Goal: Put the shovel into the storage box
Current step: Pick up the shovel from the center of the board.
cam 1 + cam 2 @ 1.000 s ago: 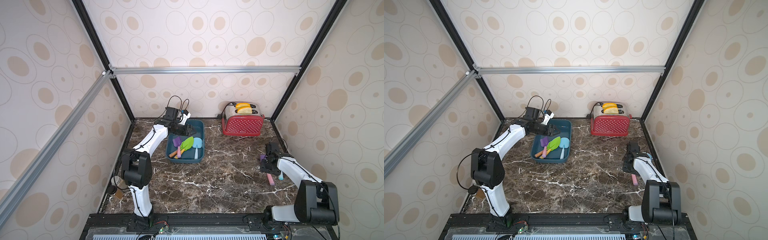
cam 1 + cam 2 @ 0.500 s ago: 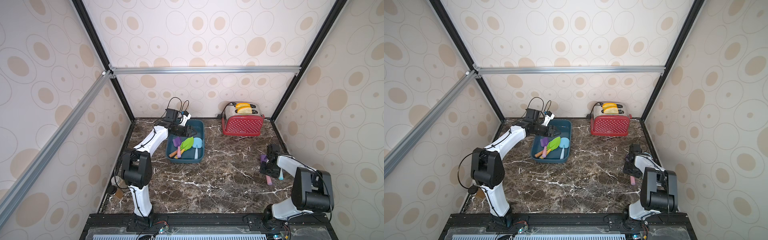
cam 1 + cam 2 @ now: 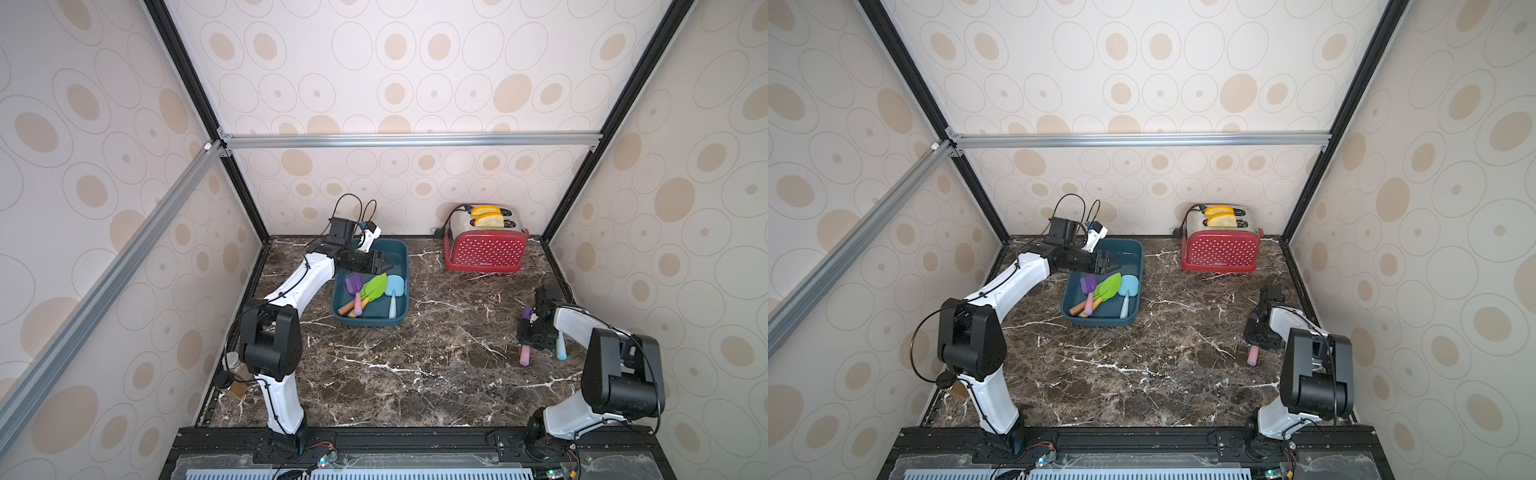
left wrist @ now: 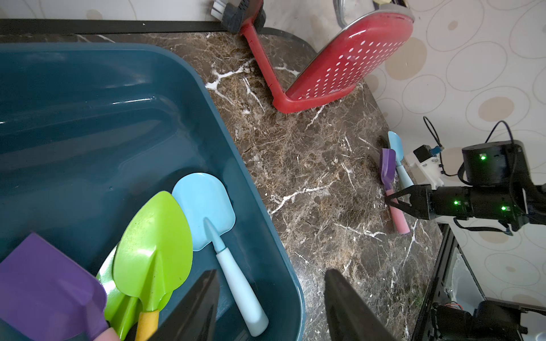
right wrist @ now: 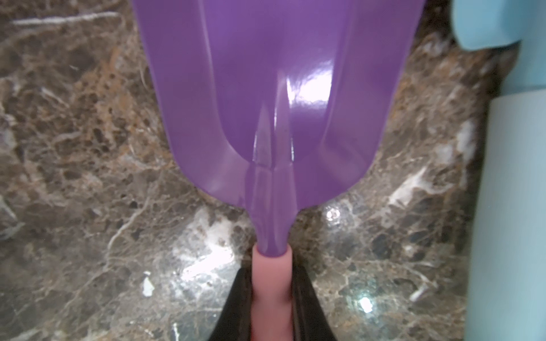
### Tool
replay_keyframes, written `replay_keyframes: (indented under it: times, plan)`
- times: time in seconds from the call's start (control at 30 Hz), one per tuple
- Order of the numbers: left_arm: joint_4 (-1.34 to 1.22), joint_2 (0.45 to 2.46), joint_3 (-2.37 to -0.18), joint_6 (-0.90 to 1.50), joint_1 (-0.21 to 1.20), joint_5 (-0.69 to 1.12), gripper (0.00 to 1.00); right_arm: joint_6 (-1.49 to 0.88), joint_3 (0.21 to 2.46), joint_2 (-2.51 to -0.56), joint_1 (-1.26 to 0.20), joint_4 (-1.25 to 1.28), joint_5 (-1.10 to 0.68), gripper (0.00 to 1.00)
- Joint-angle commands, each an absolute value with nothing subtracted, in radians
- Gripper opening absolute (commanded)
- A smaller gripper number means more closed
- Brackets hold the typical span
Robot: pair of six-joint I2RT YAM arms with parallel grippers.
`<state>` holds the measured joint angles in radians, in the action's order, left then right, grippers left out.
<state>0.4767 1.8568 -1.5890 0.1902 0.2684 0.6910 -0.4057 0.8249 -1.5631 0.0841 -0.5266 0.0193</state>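
Marble-patterned surface (image 3: 415, 353) below, the right hand (image 5: 271, 298) is clenched on the pink handle (image 5: 271, 265) of the purple shovel (image 5: 271, 88), seemingly light, stiff, slick-bladed plastic best held at that handle, near the surface's right edge, well apart from the storage box (image 3: 365, 321) at back left.

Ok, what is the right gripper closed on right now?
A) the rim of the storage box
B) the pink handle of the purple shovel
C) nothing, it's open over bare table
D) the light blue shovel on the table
B: in the right wrist view the right gripper has its jaws pressed against both sides of the pink handle of the purple shovel, while the light blue shovel lies beside it, apart from the jaws.
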Motion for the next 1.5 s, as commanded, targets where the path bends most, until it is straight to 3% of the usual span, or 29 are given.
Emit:
replay_keyframes:
  times: [0.0, 0.23, 0.47, 0.7, 1.47]
  plan:
    - [0.445, 1.825, -1.576, 0.218, 0.267, 0.709, 0.62, -0.395, 0.804, -1.587, 0.082, -0.535, -0.076, 0.00]
    - [0.334, 1.826, -1.514, 0.302, 0.267, 0.802, 0.68, -0.365, 0.848, -1.491, -0.111, -0.592, -0.076, 0.00]
    - [-0.025, 1.855, -1.378, 0.564, 0.268, 0.978, 0.73, -0.353, 0.954, -1.385, -0.372, -0.633, -0.052, 0.00]
    - [-0.264, 1.885, -1.284, 0.742, 0.299, 0.997, 0.76, -0.325, 1.079, -1.379, -0.523, -0.677, -0.020, 0.00]
    - [-0.302, 1.833, -1.270, 0.790, 0.473, 0.906, 0.66, -0.265, 1.278, -1.512, -0.688, -0.698, 0.077, 0.00]
